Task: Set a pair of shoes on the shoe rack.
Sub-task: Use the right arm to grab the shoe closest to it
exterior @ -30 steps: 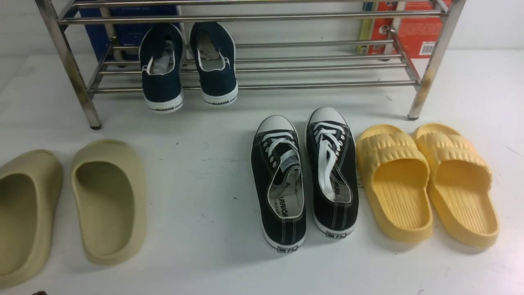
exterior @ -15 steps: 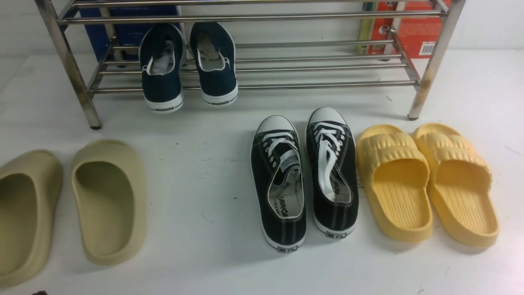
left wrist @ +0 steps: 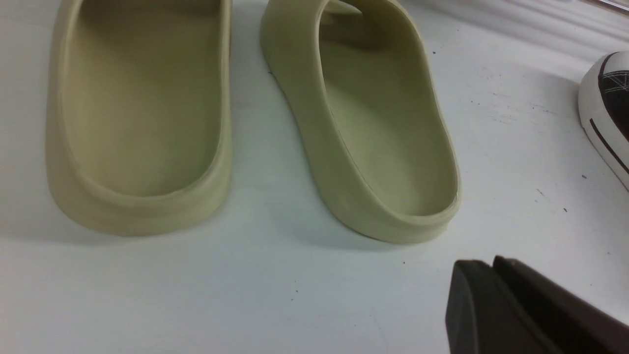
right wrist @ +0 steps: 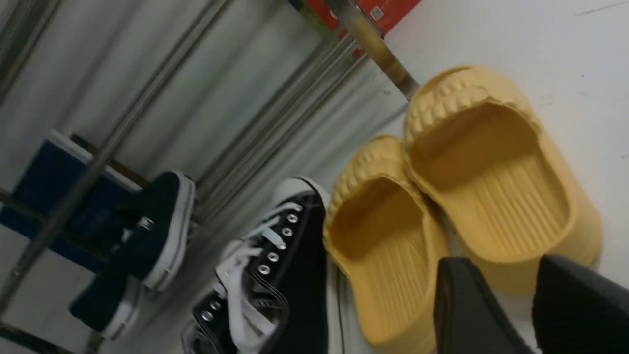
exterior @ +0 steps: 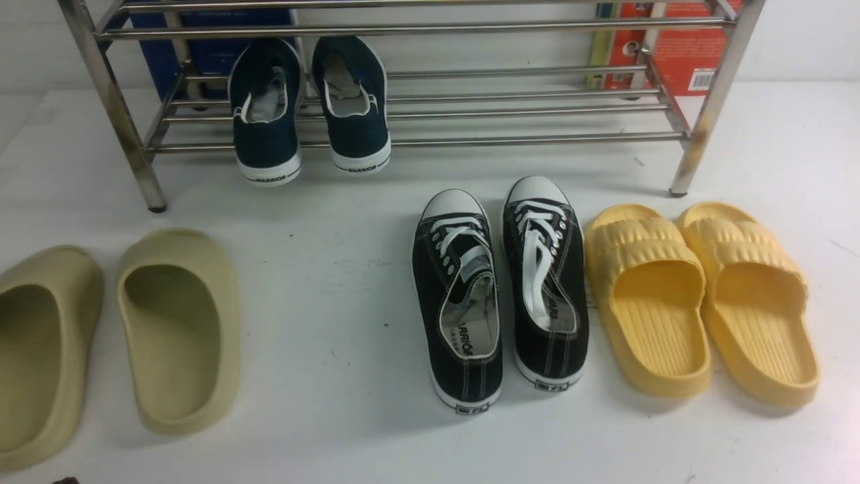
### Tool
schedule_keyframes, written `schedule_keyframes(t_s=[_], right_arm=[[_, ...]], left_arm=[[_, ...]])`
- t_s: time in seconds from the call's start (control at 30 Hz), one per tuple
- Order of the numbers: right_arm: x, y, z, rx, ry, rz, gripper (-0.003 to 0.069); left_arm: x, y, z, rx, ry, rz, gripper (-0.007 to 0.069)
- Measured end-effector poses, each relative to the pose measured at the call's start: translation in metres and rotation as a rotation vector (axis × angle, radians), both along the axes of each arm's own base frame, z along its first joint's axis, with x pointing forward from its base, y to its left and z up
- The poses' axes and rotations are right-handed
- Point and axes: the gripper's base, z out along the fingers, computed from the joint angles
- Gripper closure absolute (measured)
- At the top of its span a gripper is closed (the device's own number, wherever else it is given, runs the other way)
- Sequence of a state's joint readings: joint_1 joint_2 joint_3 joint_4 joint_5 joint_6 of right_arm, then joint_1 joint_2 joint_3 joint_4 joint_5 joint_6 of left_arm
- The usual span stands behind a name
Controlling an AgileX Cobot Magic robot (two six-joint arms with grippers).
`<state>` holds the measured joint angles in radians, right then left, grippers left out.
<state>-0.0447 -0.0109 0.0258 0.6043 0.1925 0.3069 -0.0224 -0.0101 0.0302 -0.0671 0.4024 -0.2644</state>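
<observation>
The pair of black sneakers stands on the white table in front of the shoe rack (exterior: 470, 140), toes toward it: one sneaker (exterior: 460, 302) on the left, the other (exterior: 545, 282) beside it. My left gripper (left wrist: 491, 263) is shut and empty, low over the table near the beige slippers; a black sneaker's toe cap (left wrist: 602, 108) shows off to its side. My right gripper (right wrist: 501, 265) is open and empty, just behind the heels of the yellow slippers, with a black sneaker (right wrist: 290, 275) beside them. Neither gripper shows in the front view.
Two navy sneakers (exterior: 309, 107) sit on the rack's lower tier at the left, heels over the front bar. Beige slippers (exterior: 178, 329) lie front left, yellow slippers (exterior: 699, 302) right of the black pair. Blue and red boxes (exterior: 678, 54) stand behind the rack.
</observation>
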Motion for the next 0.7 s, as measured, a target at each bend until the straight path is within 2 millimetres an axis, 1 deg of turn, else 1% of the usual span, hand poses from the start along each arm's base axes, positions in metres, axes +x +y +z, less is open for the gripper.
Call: schedule_keyframes(t_s=[0.07,0.13,0.2,0.27,0.3,0.33,0.37,0.4,0.5,0.53,0.57,0.6,0.63,0.67,0.7], right_arm=[[0.0,-0.001,0.003,0.032,-0.021,-0.012,0.0421],[-0.001,0.002,0.008,0.007,-0.003,0.025,0.0444],[-0.004,0.008,0.028,-0.087,0.028,0.102,0.0487],[-0.004,0.015,0.057,-0.242,0.096,0.207,0.0529],[-0.003,0.015,0.056,-0.24,0.108,0.209,0.0529],[0.001,0.019,0.081,-0.364,0.166,0.296,0.0557],[0.003,0.02,0.082,-0.374,0.206,0.324,0.0564],[0.014,0.023,0.102,-0.463,0.311,0.429,0.0591],[0.048,0.023,0.13,-0.566,0.476,0.565,0.0629],[0.053,0.023,0.129,-0.563,0.503,0.58,0.0631],[0.072,0.022,0.137,-0.577,0.553,0.607,0.0641],[0.089,0.021,0.138,-0.578,0.592,0.626,0.0643],[0.102,0.022,0.137,-0.576,0.622,0.648,0.0643],[0.112,0.026,0.138,-0.58,0.629,0.674,0.0643],[0.126,0.032,0.136,-0.588,0.649,0.71,0.0643]], left_arm=[[0.0,0.0,0.0,0.0,0.0,0.0,0.0575],[0.0,0.0,0.0,0.0,0.0,0.0,0.0573],[0.0,0.0,0.0,0.0,0.0,0.0,0.0571],[0.0,0.0,0.0,0.0,0.0,0.0,0.0568],[0.0,0.0,0.0,0.0,0.0,0.0,0.0567],[0.0,0.0,0.0,0.0,0.0,0.0,0.0566],[0.0,0.0,0.0,0.0,0.0,0.0,0.0566],[0.0,0.0,0.0,0.0,0.0,0.0,0.0564],[0.0,0.0,0.0,0.0,0.0,0.0,0.0564],[0.0,0.0,0.0,0.0,0.0,0.0,0.0563],[0.0,0.0,0.0,0.0,0.0,0.0,0.0561],[0.0,0.0,0.0,0.0,0.0,0.0,0.056],[0.0,0.0,0.0,0.0,0.0,0.0,0.0558],[0.0,0.0,0.0,0.0,0.0,0.0,0.0557],[0.0,0.0,0.0,0.0,0.0,0.0,0.0554]])
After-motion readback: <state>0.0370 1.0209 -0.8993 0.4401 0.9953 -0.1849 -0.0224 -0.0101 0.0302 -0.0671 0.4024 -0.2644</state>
